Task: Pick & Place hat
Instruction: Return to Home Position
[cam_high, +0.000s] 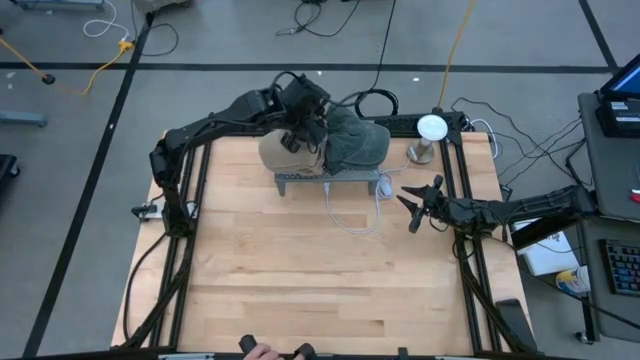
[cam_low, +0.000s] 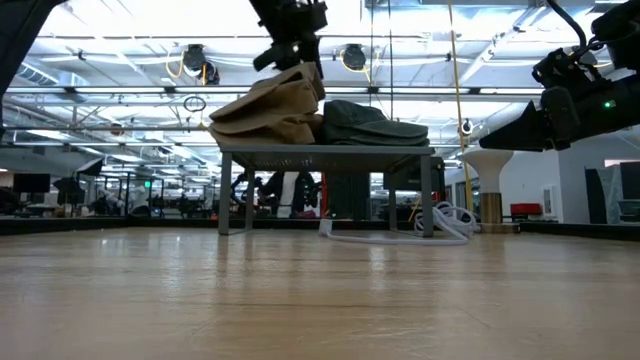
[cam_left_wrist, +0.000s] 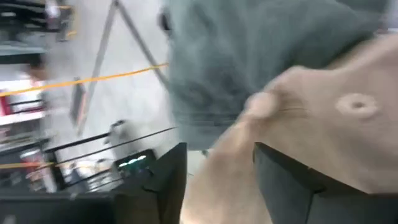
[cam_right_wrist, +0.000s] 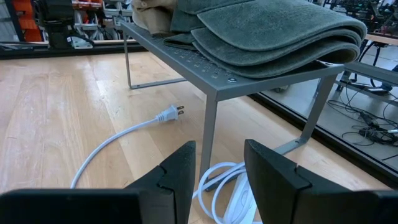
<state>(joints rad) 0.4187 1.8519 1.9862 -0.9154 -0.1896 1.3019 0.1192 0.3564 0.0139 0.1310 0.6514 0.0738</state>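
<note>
> Wood table (cam_high: 300, 260), grey shelf (cam_high: 330, 183) at its far side. Brown caps (cam_high: 272, 150) sit stacked on the shelf's left end, touching the green caps (cam_high: 365, 140). So what's left to mess up?

Left gripper (cam_high: 298, 135) lol. It hangs right on top of the brown caps, fingers spread, tan cloth showing between them, and the top cap's edge looks lifted toward it. If a finger snags fabric on the way out, the stack probably slides off. Right gripper (cam_high: 406, 212) waits off the shelf's right end, also spread. Brown caps look laid lengthwise along the shelf, brims toward its left end, though that's a guess.
</note>
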